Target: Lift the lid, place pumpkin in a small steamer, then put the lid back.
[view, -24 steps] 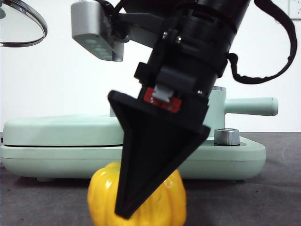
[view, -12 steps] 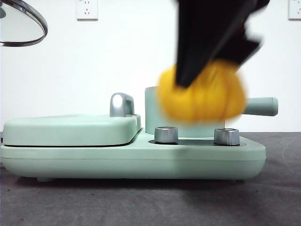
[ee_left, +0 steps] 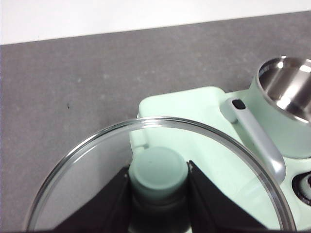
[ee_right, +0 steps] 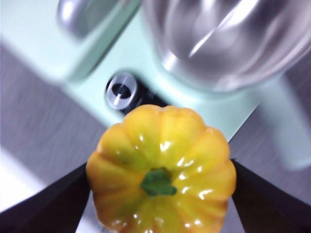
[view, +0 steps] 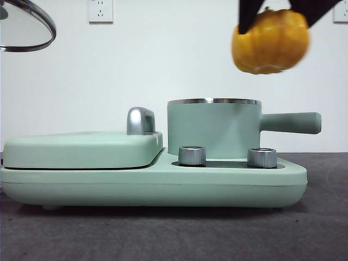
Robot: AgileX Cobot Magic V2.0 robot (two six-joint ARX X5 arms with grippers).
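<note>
Above the small steamer (view: 213, 128), right claw (ee_right: 160, 191) grips pumpkin (view: 270, 41); left claw (ee_left: 159, 196) pinches lid (ee_left: 97, 165).

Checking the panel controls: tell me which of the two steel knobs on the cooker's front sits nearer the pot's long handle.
The knob under the small steamer's handle; the other knob sits nearer the flat cover.

You have before you: one pumpkin (view: 270, 42), one lid (view: 24, 27), one small steamer (view: 215, 128), one flat rectangular cover (view: 81, 149), two steel dials (view: 192, 155), two wall sockets (view: 100, 11).
</note>
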